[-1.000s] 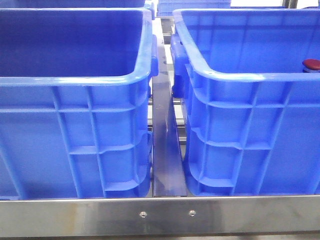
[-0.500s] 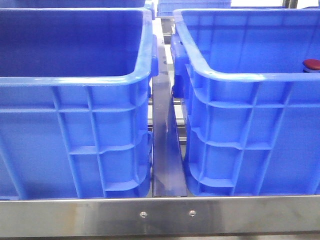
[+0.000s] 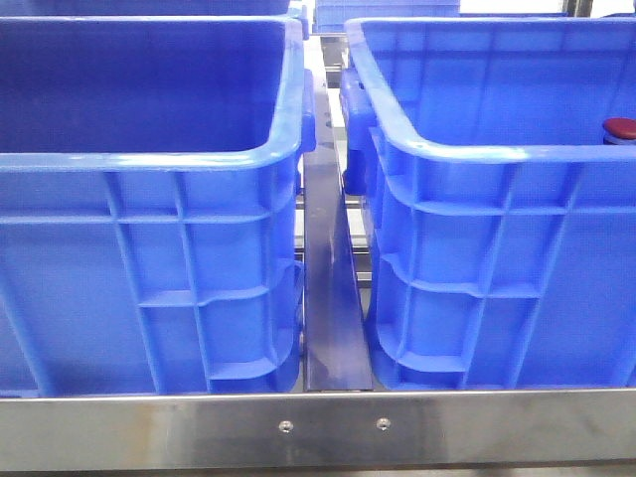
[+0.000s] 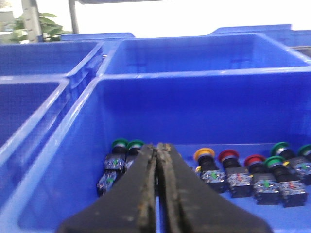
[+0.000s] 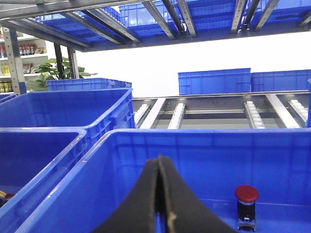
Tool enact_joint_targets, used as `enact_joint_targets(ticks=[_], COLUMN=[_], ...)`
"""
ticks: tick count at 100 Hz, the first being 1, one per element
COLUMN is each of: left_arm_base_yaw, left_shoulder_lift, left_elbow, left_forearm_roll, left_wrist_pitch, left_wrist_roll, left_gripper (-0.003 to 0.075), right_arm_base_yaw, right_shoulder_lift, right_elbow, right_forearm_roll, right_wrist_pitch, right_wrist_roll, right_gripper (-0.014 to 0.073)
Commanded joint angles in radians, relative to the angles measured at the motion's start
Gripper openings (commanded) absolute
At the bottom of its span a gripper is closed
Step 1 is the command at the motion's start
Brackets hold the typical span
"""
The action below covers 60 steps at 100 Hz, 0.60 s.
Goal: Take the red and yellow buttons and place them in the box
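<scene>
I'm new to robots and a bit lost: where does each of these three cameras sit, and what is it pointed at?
Front view: low, facing forward at two blue crates' walls; a red button shows in the right crate; no arm shows.
Left wrist view: on the left arm, over a crate of buttons; left gripper with shut jaws shows.
Right wrist view: on the right arm; right gripper shut.
Front and right wrist views apparently share the red button.

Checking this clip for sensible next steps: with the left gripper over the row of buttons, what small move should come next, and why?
Probably open the left gripper and ease toward the yellow button. Its fingers are pressed together and empty, above the crate floor, with the yellow cap closest beside them and a red button next along.
</scene>
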Motion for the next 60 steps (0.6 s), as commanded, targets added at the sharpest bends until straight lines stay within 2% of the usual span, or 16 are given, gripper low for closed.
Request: enact_joint_targets(ticks=[1, 12, 19, 60], left_arm_base_yaw=[0.008, 0.008, 0.008, 0.006], left_shoulder_lift=[-0.012, -0.084, -0.074, -0.079], left_elbow=[0.069, 0.198, 0.18, 0.192], left_forearm_roll=[-0.063, -0.063, -0.058, 0.02], left_wrist_pitch=[-0.172, -0.245, -0.131, -0.149], left_wrist_roll=[0.026, 0.026, 0.026, 0.024], left_gripper=[-0.002, -0.002, -0.002, -0.002], right_arm_base_yaw=[-0.001, -0.001, -0.001, -0.001], right_shoulder_lift=[0.01, 0.01, 0.011, 0.017], right_elbow=[-0.026, -0.026, -0.026, -0.026], right_forearm_roll=[0.031, 0.032, 0.031, 0.032], right_wrist_pitch=[0.009, 0.009, 0.009, 0.013], right_wrist_roll=[-0.008, -0.008, -0.008, -0.008], right_gripper=[-0.0057, -0.0057, -0.0057, -0.0057])
